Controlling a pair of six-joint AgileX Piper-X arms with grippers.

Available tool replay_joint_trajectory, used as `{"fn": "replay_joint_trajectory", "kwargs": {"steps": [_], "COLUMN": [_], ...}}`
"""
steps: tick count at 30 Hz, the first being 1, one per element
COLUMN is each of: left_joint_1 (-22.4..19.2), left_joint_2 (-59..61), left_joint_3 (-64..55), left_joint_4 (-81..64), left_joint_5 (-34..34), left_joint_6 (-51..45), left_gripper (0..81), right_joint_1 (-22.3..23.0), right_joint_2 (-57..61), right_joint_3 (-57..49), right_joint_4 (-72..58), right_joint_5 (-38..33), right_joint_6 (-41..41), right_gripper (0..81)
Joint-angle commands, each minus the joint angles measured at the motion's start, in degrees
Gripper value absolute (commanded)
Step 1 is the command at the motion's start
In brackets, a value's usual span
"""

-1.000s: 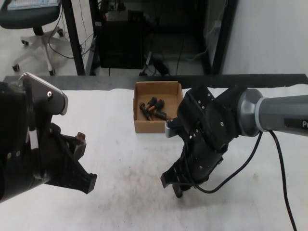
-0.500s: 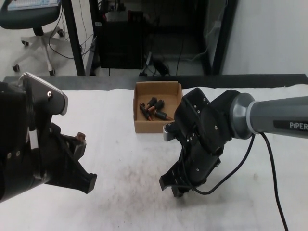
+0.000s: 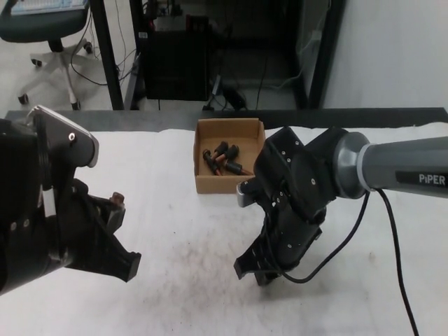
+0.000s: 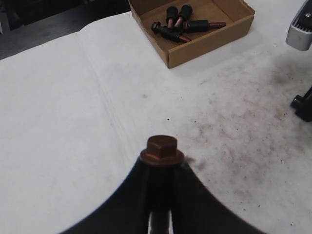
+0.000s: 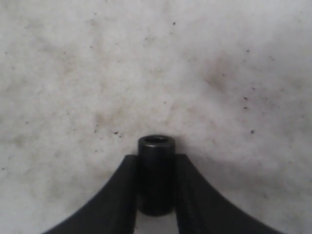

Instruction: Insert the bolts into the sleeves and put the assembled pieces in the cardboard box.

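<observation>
Copper bolt clamped in our left end effector, black sleeve pinched in the right end effector at 5 o'clock of the cardboard box; we judge slight misalignment could jam threads or knock either part loose.

Black wrist housings; grey forearm tube; black cable.

A short line of white printed lettering — a maker's mark — runs along the grey metal tube of the right robot arm, which reaches in over the white counter.
</observation>
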Motion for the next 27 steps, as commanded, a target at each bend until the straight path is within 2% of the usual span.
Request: {"fn": "replay_joint_trajectory", "kwargs": {"steps": [1,6,11,15,20,23,27], "left_joint_1": [0.13,0.13,0.13,0.13,1.02,1.82,1.89], "left_joint_2": [-0.47,-1.59,-0.79,2.37,8.03,11.61,15.69], "left_joint_3": [-0.49,-0.62,-0.62,-0.62,-1.6,-1.71,-1.71], "left_joint_4": [-1.55,-12.16,-34.84,-50.18,-59.78,-67.44,-78.85], "left_joint_5": [0.4,3.37,15.31,21.82,27.17,32.76,37.71], "left_joint_6": [-1.19,-6.08,-8.81,-10.56,-27.5,-35.67,-41.82], "left_gripper": [0.3,0.3,0.3,0.3,0.3,0.3,0.3], "right_joint_1": [0.07,-0.51,-2.09,-4.28,-5.5,-5.36,-4.39], "right_joint_2": [-1.42,-12.99,-24.43,-30.17,-33.45,-34.03,-34.03], "right_joint_3": [0.84,0.84,1.36,1.8,5.11,8.47,11.44], "right_joint_4": [3.59,-2.11,-13.53,-20.16,-25.95,-29.27,-33.24], "right_joint_5": [-0.97,-7.4,-10.52,-19.19,-34.61,-39.23,-44.71], "right_joint_6": [-0.53,0.52,0.34,0.23,0.08,0.29,1.9], "right_gripper": [0.9,0.9,0.9,0.9,0.9,0.9,0.9]}}
